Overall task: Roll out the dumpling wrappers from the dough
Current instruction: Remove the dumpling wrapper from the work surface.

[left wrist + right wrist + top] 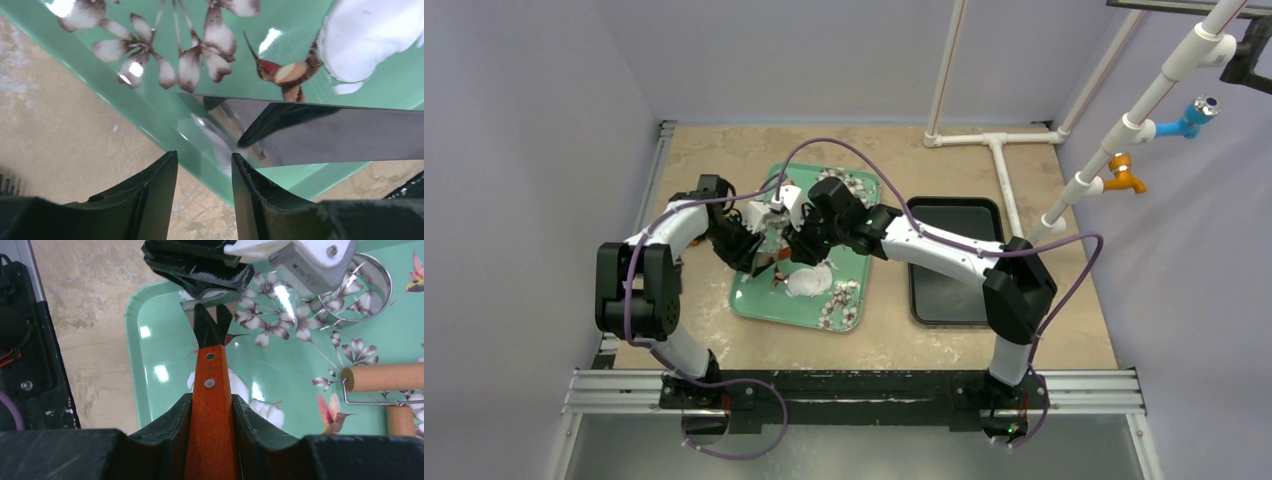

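Lying seemingly beneath right gripper (212,402), dough (241,388)

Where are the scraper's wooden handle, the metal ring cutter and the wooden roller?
scraper handle (212,415), right wrist view, on the reddish wood just below the two rivets.
ring cutter (382,302), right wrist view, on its lower right wall.
roller (385,376), right wrist view, on the middle of the wooden barrel.

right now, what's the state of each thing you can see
right end effector: shut on the scraper handle
left end effector: open, tips by the scraper blade
scraper: held, blade out over the tray
dough: soft lump lying on the tray, not held
ring cutter: resting on the tray, open side up
rolling pin: lying on the tray, not held
tray: flat on the table
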Robot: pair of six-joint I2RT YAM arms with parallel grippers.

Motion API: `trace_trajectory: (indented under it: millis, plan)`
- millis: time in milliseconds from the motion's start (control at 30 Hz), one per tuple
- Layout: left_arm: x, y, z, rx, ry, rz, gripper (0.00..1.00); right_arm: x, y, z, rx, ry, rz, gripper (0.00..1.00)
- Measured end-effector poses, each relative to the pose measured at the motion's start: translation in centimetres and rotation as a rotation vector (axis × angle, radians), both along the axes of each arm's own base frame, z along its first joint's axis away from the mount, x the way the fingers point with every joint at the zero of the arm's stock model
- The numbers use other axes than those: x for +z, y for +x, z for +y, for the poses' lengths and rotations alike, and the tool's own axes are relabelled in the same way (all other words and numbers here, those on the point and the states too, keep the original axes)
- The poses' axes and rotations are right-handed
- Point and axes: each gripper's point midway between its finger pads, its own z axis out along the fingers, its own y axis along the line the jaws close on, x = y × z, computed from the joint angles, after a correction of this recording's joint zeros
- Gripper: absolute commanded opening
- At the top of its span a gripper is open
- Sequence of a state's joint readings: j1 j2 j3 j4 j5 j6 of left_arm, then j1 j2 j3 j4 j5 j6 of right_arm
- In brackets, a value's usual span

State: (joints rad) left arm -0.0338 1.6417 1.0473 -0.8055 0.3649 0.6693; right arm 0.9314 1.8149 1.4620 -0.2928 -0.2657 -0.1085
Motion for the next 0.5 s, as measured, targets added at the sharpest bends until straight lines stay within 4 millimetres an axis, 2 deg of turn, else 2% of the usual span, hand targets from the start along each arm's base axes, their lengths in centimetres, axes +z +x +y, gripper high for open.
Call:
trace_trajectory:
  millis: [267, 367, 500]
  plan:
    - [-0.4, 0.8, 1.3, 0.017, 0.071, -0.033, 0.43, -1.0, -1.5, -1.6, 0.014, -0.039, 0.037, 0.0]
    - [-0.4, 0.7, 1.2, 0.017, 0.068, -0.03, 0.43, -0.4, -2.0, -2.4, 0.008, -0.04, 0.038, 0.0]
    - [-0.2, 0.4, 1.0, 0.022, 0.038, -0.022, 0.44, 0.5, -1.5, -2.8, -0.021, -0.048, 0.015, 0.0]
